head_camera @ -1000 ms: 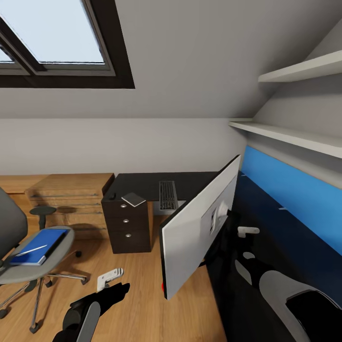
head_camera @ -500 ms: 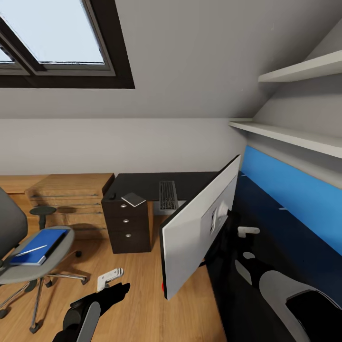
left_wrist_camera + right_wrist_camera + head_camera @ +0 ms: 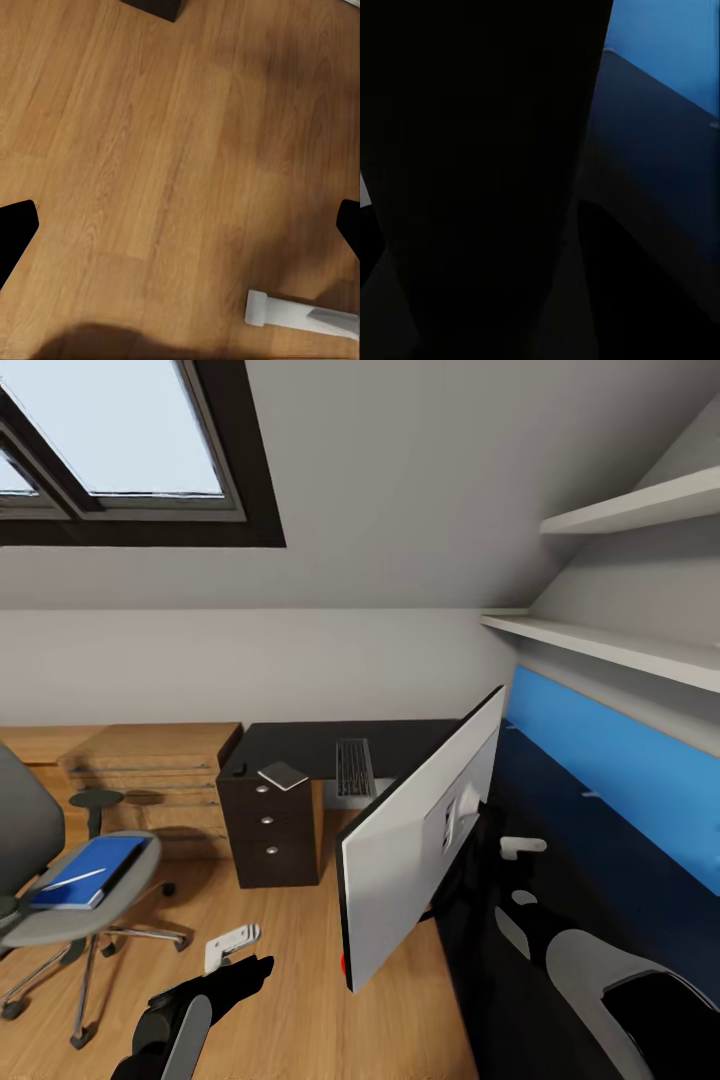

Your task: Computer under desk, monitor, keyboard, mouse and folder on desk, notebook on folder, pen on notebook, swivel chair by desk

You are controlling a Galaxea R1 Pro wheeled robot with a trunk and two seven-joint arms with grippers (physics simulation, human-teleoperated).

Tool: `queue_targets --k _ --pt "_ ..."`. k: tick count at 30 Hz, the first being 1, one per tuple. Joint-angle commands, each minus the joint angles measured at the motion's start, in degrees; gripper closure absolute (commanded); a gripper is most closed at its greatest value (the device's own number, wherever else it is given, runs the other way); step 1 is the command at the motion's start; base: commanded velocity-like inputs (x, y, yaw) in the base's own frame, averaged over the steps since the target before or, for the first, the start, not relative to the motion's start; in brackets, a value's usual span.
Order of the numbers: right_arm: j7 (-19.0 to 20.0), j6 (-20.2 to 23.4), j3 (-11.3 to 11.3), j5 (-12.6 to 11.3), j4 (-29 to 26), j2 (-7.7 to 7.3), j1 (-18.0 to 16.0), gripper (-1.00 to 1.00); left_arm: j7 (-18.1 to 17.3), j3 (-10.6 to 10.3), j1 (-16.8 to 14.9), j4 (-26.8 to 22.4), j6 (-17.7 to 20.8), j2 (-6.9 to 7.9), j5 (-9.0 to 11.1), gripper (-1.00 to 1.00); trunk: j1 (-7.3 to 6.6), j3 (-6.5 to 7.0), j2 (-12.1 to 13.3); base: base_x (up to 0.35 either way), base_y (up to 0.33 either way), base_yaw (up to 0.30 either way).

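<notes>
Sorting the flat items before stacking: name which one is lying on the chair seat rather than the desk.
The blue folder, lying on the swivel chair seat. The grey notebook and keyboard both rest on the desk.

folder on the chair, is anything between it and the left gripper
Nothing visible stands between them. The left gripper hangs over bare wood floor, and the blue folder lies on the swivel chair seat off to its left, with a white pen lying on top of it. Only open floor separates them.
</notes>
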Motion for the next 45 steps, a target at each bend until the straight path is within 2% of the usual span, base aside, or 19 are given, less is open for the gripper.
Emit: queue_targets --k 1,15,27,45 --pt "-0.11 -0.11 1.25 -1.17 0.16 -0.03 -0.01 1.0 0.43 0.07 -0.05 -0.08 0.23 -0.05 0.61 -1.0 -0.02 -0.1 -0.06 -0.299 0.0 0.0" --pt "-0.09 -0.11 1.23 -1.17 0.16 -0.03 -0.01 1.0 0.43 0.07 -0.05 -0.12 0.23 -0.05 0.61 -1.0 -0.02 -0.1 -0.06 -0.332 -0.013 0.0" --pt "-0.06 -0.11 1.25 -1.17 0.17 -0.03 -0.01 1.0 0.43 0.07 -0.05 -0.12 0.15 0.02 0.57 -1.0 -0.02 -0.1 -0.06 -0.285 -0.2 0.0" --pt "-0.04 -0.11 1.26 -1.16 0.17 -0.03 -0.01 1.0 0.43 0.1 -0.05 -0.12 0.14 0.02 0.53 -1.0 -0.02 -0.1 -0.06 0.0 -0.257 0.0"
